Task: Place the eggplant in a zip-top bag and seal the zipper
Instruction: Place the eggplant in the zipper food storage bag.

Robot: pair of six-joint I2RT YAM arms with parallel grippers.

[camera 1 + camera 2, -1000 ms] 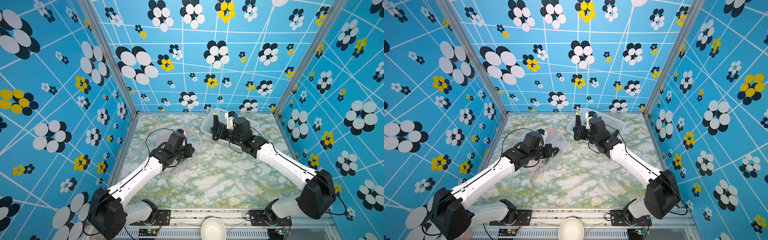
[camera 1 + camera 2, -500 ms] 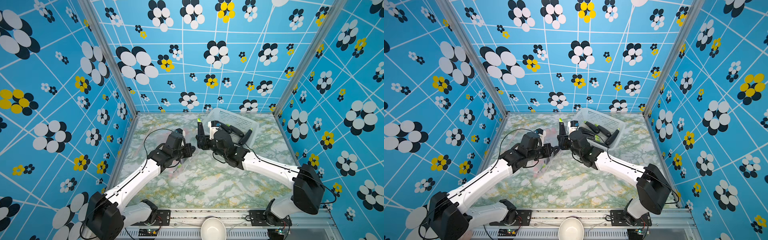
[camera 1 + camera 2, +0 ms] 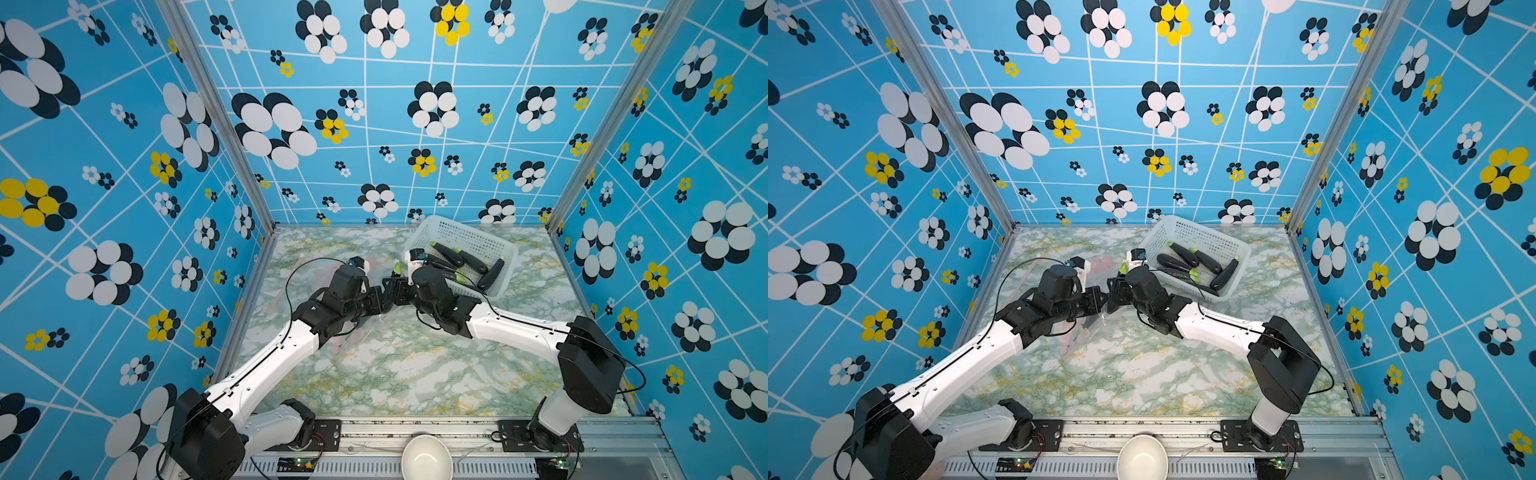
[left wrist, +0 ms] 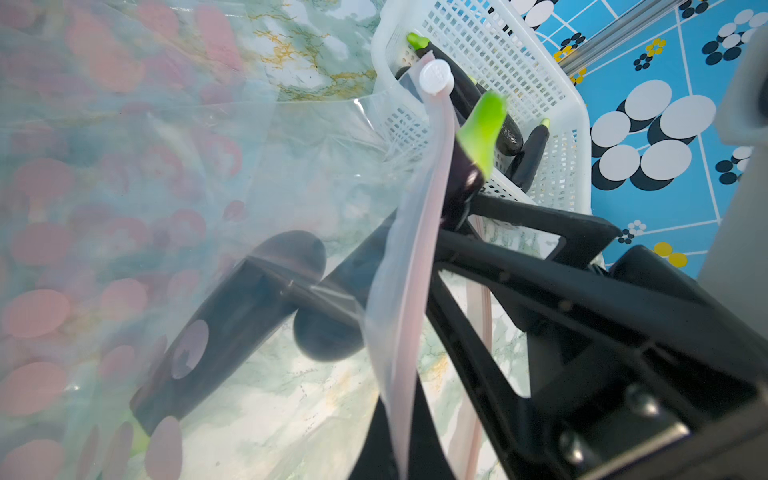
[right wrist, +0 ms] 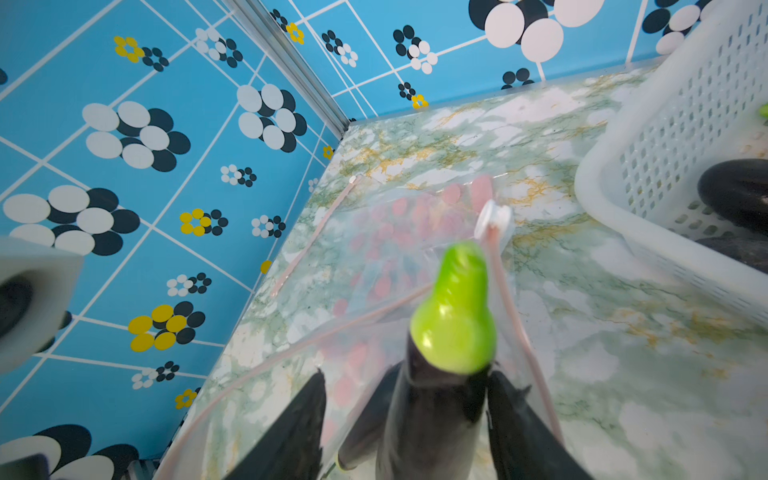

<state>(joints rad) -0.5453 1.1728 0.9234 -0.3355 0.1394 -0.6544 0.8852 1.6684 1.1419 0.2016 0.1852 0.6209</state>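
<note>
one eggplant point(image 5: 436, 395): glossy dark purple, green cap, partly inside zip-top bag point(image 5: 374, 249).

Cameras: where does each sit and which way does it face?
Top views: high at front, looking down and back; both arms whole, basket at rear.
Left wrist: on left arm, faces zip-top bag mouth and basket; right gripper shows.
Right wrist: on right arm, looks along eggplant into bag; own fingers show.
Wrists share bag, eggplant, basket.

eggplant point(image 5: 436, 407): dark purple, bright green cap | bag point(image 4: 124, 166): clear, pink dots | zipper strip point(image 4: 415, 257): pale pink | basket point(image 3: 457, 232): white mesh | desk point(image 3: 415, 374): green-white marble, gold veins | walls point(image 3: 124, 166): blue, white lines, black-white-yellow flowers | bowl point(image 3: 426, 459): white
</note>
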